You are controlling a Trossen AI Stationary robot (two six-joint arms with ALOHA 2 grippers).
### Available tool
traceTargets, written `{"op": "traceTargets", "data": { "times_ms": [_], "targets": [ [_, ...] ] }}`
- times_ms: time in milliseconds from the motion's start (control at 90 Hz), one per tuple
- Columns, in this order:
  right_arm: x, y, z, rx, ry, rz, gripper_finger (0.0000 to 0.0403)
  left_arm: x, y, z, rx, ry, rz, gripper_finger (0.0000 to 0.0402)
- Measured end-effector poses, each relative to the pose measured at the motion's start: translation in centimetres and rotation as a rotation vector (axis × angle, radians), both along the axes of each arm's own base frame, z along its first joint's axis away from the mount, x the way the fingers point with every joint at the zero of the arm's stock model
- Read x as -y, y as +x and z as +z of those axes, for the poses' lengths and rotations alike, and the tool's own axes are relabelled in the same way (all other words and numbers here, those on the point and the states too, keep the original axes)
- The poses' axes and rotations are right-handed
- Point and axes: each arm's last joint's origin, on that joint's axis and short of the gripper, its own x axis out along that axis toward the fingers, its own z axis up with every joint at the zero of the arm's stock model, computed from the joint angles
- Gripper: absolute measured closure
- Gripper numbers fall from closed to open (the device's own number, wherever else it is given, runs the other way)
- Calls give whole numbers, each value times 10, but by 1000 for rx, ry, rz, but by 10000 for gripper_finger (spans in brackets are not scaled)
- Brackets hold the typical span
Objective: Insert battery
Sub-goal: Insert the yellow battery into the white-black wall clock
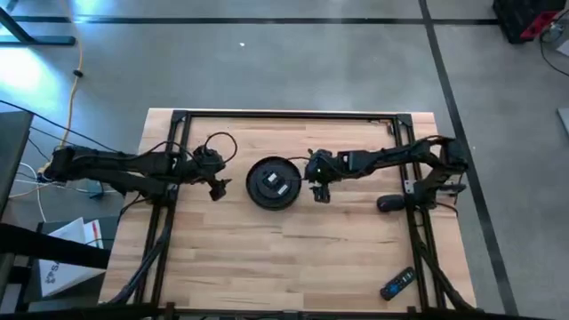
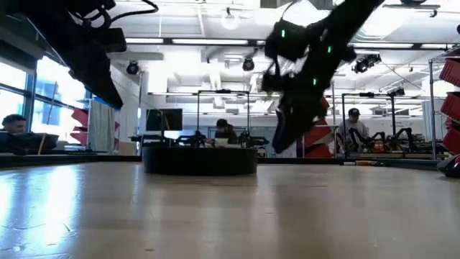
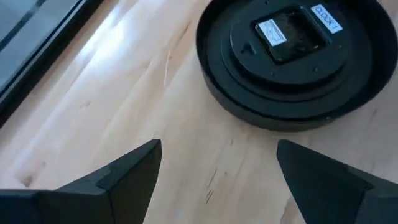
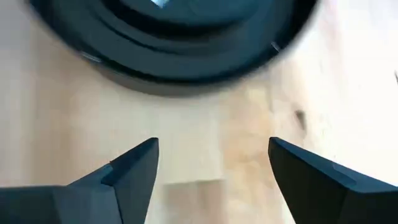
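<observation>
A round black clock (image 1: 273,183) lies face down at the table's middle, its back up with a square module (image 3: 291,36) at the centre. It also shows as a low black disc (image 2: 200,159) in the low view. My left gripper (image 1: 219,188) hangs open just left of the clock, above the wood. My right gripper (image 1: 320,190) hangs open just right of the clock (image 4: 180,37), also above bare wood. Neither holds anything. The battery is out of view.
A dark mouse-like object (image 1: 388,204) lies by the right arm's base. A black and blue remote (image 1: 397,284) lies near the table's front right corner. Bare wood (image 1: 284,258) spreads across the near half of the table.
</observation>
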Motion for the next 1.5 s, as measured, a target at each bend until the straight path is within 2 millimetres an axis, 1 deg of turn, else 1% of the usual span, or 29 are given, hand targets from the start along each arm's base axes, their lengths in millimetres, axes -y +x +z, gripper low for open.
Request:
{"op": "traceTargets", "data": {
  "times_ms": [78,178,356,622,778,1000,1122,1233,1300,1367,1444,1500],
  "targets": [
    [7,3,-8,26,-3,-18,139,0,2,-1,-4,3,2,97],
    [8,13,-21,69,30,10,139,0,6,-1,12,5,4,97],
    [1,30,-42,167,83,61,139,0,8,-2,20,7,2,97],
    [-9,55,-55,352,125,83,139,1,8,-2,26,-19,2,97],
    [-12,82,-65,430,164,109,139,4,8,-2,40,-39,16,97],
    [-24,137,-75,509,174,153,139,9,8,-2,52,-43,15,97],
    [-25,161,-72,557,218,131,139,10,8,-2,54,-43,17,97],
    [-24,170,-63,578,231,129,140,11,7,-3,53,-60,35,97],
    [-24,170,-56,559,230,127,140,12,7,-3,50,-67,39,97],
    [-20,165,-47,503,235,111,140,13,6,-3,47,-71,39,97],
    [-13,156,-31,425,233,77,140,14,6,-3,51,-75,46,97],
    [-6,147,-16,366,223,44,140,14,6,-3,56,-70,51,97]
  ]
}}
